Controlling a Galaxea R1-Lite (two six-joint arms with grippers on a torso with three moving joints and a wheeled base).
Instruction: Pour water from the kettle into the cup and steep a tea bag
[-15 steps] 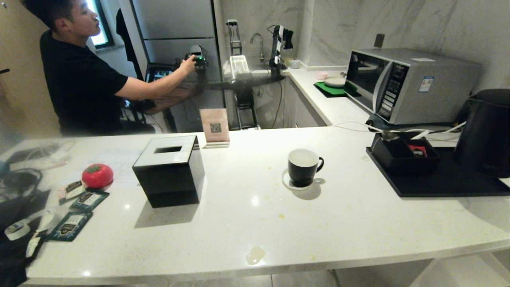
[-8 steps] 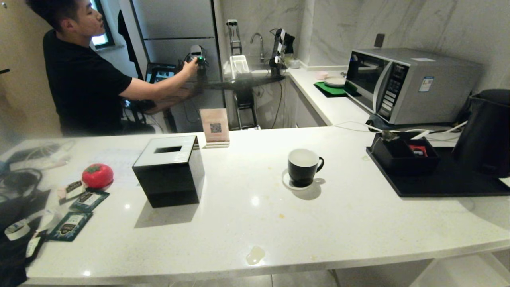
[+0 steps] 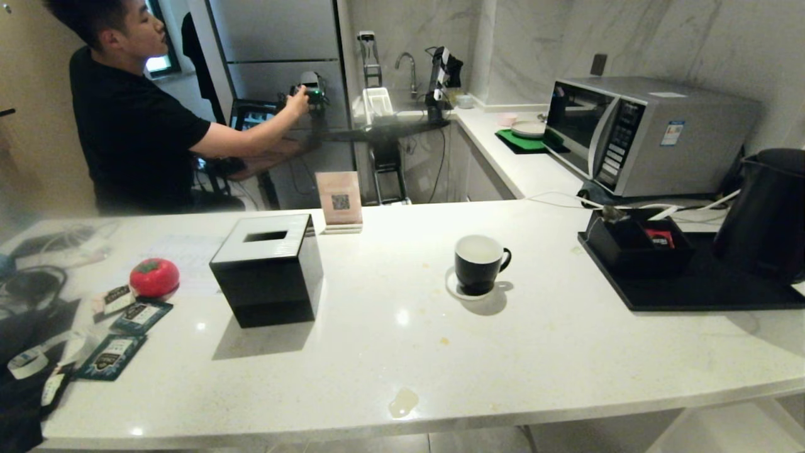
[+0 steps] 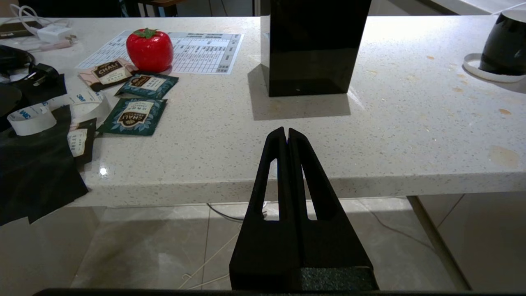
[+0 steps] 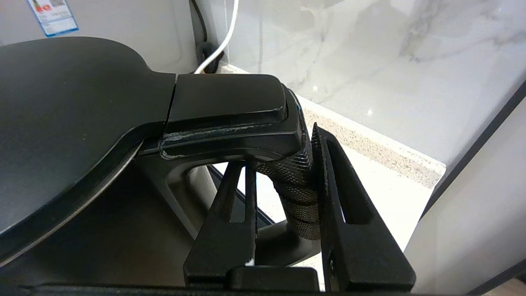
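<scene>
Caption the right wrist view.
Right gripper clamped on the textured loop handle of the matte black electric kettle.

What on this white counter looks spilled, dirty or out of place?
A small yellowish puddle lies near the front edge of the white speckled counter, and brownish spots dot the surface near the small black mug. The mug sits off-centre on its white round coaster. Tea sachets lie scattered at the left end.

White counter [image 3: 402, 352], tissue box [image 3: 267, 270], black tray [image 3: 704, 289]
</scene>
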